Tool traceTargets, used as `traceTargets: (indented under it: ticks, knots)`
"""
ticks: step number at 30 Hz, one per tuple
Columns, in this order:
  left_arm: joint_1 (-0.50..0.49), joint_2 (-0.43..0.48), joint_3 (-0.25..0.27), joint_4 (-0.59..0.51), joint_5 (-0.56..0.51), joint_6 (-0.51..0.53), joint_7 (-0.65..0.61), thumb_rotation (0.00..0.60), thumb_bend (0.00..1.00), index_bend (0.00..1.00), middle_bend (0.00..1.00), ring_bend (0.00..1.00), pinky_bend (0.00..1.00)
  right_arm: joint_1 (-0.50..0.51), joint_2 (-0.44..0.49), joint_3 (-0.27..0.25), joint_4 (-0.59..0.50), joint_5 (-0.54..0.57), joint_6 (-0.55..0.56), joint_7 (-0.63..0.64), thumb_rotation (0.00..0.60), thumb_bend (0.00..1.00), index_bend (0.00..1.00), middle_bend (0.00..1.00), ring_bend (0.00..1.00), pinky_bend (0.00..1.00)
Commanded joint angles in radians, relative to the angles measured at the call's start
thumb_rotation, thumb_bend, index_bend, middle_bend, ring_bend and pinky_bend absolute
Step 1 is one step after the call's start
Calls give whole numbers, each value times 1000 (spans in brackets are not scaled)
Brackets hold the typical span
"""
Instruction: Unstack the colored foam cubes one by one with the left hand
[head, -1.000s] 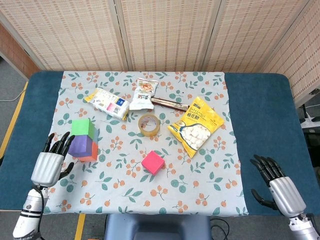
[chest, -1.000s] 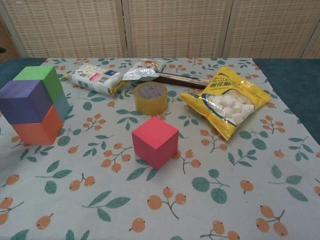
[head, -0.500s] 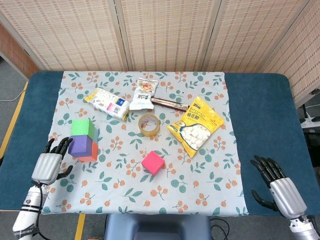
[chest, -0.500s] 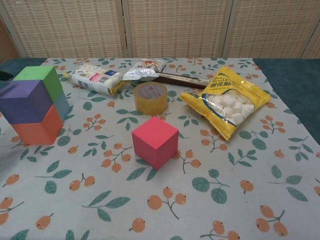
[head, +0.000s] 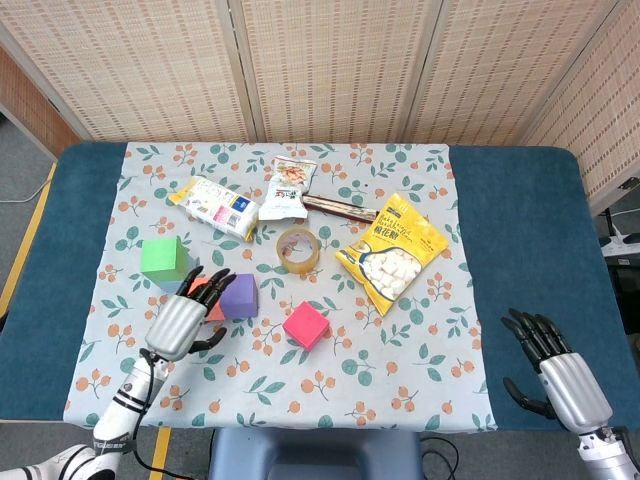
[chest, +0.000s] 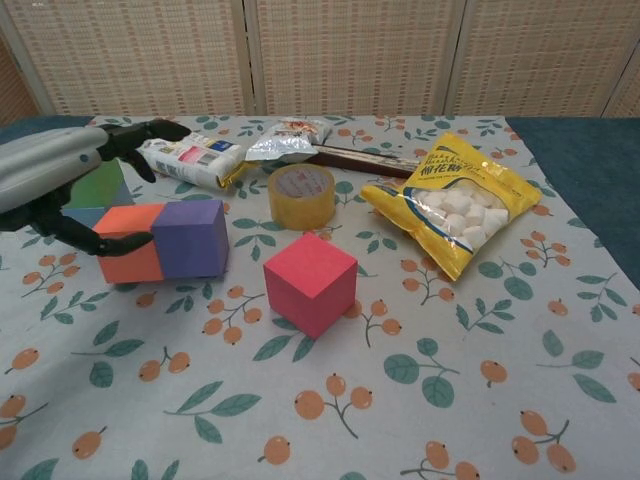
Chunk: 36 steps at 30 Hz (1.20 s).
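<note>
My left hand (head: 183, 318) (chest: 55, 172) hovers over the orange cube (chest: 130, 257), fingers spread and holding nothing; its thumb tip is clear of that cube. In the head view the hand hides most of the orange cube (head: 207, 302). The purple cube (head: 238, 295) (chest: 190, 238) sits on the cloth, flush against the orange cube's right side. Behind the hand, a green cube (head: 164, 260) (chest: 102, 184) rests on a blue-grey cube (chest: 86, 214). A pink cube (head: 305, 325) (chest: 310, 283) stands alone nearer the middle. My right hand (head: 553, 370) lies open at the table's front right.
On the floral cloth (head: 400, 370) are a tape roll (head: 298, 249) (chest: 301, 195), a yellow marshmallow bag (head: 392, 252) (chest: 455, 205), a white snack pack (head: 214, 206) (chest: 190, 157), a silver snack bag (head: 288, 187) and a dark bar (head: 340, 208).
My left hand moved right from the table's left edge to the cubes. The purple cube, earlier on top of the orange one, now sits beside it on the cloth, both shifted right.
</note>
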<state>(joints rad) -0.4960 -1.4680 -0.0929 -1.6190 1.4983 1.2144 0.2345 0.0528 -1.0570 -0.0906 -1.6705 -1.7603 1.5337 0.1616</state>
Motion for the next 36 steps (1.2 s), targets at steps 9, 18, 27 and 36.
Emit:
traceTargets:
  ticks: [9, 18, 27, 36]
  knots:
    - [-80, -53, -32, 105, -44, -118, -50, 600, 342, 0, 0, 0, 12, 4, 1, 1, 2, 6, -9, 5, 600, 268, 0, 0, 0, 0]
    - [-125, -77, -43, 189, -155, -240, -67, 600, 333, 0, 0, 0, 3, 4, -2, 2, 0, 9, -12, -4, 600, 268, 0, 0, 0, 0]
    - [-136, -104, -31, 266, -194, -276, -77, 600, 335, 0, 0, 51, 2, 4, -2, 6, 2, 15, -10, -2, 600, 268, 0, 0, 0, 0]
    - [-149, -141, -24, 316, -177, -283, -138, 600, 317, 0, 34, 278, 0, 4, -3, 8, 2, 19, -12, -5, 600, 267, 0, 0, 0, 0]
